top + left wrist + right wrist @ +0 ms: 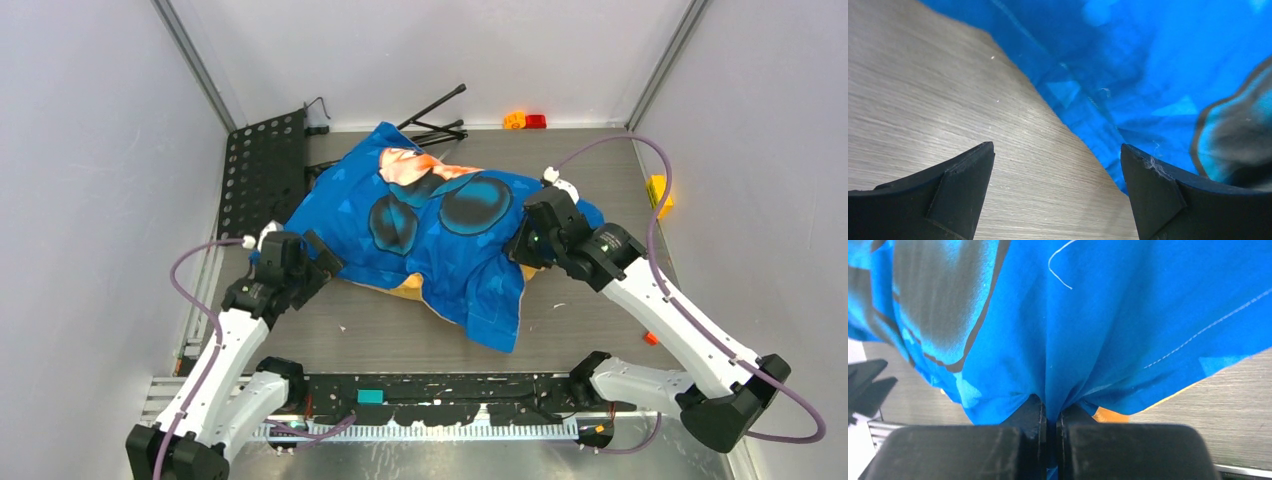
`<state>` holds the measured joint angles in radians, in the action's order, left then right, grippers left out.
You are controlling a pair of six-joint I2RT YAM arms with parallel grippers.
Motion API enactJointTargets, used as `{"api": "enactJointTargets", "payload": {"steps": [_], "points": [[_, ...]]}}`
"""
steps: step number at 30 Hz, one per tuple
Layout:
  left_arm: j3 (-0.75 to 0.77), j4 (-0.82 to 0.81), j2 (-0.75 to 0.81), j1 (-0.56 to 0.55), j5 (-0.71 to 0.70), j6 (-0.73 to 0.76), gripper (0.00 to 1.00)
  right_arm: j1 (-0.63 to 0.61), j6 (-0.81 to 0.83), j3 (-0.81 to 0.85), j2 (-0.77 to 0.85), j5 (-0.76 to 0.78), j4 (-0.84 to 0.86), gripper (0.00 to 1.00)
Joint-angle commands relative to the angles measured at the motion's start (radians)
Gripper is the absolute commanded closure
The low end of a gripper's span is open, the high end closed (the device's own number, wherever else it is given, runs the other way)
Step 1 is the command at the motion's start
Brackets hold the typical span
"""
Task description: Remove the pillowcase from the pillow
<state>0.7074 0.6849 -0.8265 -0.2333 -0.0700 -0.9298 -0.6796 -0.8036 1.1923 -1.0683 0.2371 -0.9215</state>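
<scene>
The blue pillowcase (440,225) with its cartoon mouse print lies spread over the middle of the table, and an orange-yellow edge shows under its near side. The white pillow is hidden under it. My right gripper (528,245) is shut on a fold of the pillowcase (1058,340) at its right side, with the cloth bunched between the fingers (1030,415). My left gripper (325,258) is open and empty at the left edge of the pillowcase (1128,75), its jaws wide apart over bare table (948,100), with the right fingertip (1148,180) over the cloth's edge.
A black perforated panel (262,170) leans at the back left. A folded black stand (440,118) and small orange and red blocks (525,121) lie at the back wall. A yellow block (657,192) sits at the right edge. A black rail (440,390) runs along the near edge.
</scene>
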Motion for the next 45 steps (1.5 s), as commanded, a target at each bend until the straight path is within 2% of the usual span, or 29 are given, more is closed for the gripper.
{"api": "enactJointTargets", "payload": {"steps": [1,4,8,12,16,19,20,21,23,25,26,29,34,38,41,45], "points": [[-0.111,-0.125,0.065,0.006,0.032,-0.192,0.0,0.064,-0.038,-0.039,0.023,-0.055,0.243,1.0],[-0.212,-0.281,0.061,0.006,0.045,-0.271,0.0,0.077,-0.024,-0.074,0.028,-0.056,0.248,1.0],[-0.341,-0.587,-0.01,0.006,0.058,-0.347,0.04,0.081,-0.024,-0.11,0.036,-0.078,0.248,1.0],[-0.378,-0.852,-0.16,0.002,0.065,-0.359,0.05,0.081,-0.035,-0.137,0.055,-0.088,0.248,1.0],[-0.446,-1.251,-0.3,-0.007,0.065,-0.429,0.08,0.089,-0.024,-0.163,0.086,-0.066,0.248,1.0],[-0.42,-1.325,-0.36,-0.02,0.1,-0.405,0.14,0.101,-0.016,-0.189,0.108,-0.053,0.243,1.0],[-0.41,-1.33,-0.369,-0.026,0.093,-0.388,0.19,0.105,-0.016,-0.197,0.114,-0.05,0.241,1.0],[-0.401,-1.339,-0.375,-0.031,0.08,-0.37,0.3,0.108,-0.013,-0.204,0.121,-0.048,0.238,1.0],[-0.386,-1.368,-0.375,-0.033,0.052,-0.327,0.61,0.115,-0.007,-0.213,0.126,-0.046,0.233,1.0],[-0.341,-1.331,-0.343,-0.032,0.048,-0.241,0.92,0.122,0.003,-0.214,0.131,-0.044,0.232,1.0],[-0.297,-1.243,-0.315,-0.032,0.052,-0.193,0.99,0.124,0.013,-0.21,0.133,-0.041,0.228,1.0],[-0.17,-0.979,-0.205,-0.035,0.03,-0.073,1.0,0.129,0.058,-0.182,0.139,-0.002,0.202,1.0],[-0.067,-0.781,-0.031,-0.037,-0.02,0.035,1.0,0.137,0.159,-0.082,0.159,0.16,0.106,1.0],[0.078,-0.599,0.064,-0.037,-0.043,0.13,1.0,0.143,0.213,0.036,0.176,0.246,0.031,1.0],[0.238,-0.485,0.069,-0.037,-0.056,0.191,1.0,0.147,0.237,0.124,0.177,0.292,0.002,1.0],[0.467,-0.276,-0.072,-0.037,-0.018,0.173,1.0,0.17,0.267,0.291,0.084,0.303,-0.056,0.98]]}}
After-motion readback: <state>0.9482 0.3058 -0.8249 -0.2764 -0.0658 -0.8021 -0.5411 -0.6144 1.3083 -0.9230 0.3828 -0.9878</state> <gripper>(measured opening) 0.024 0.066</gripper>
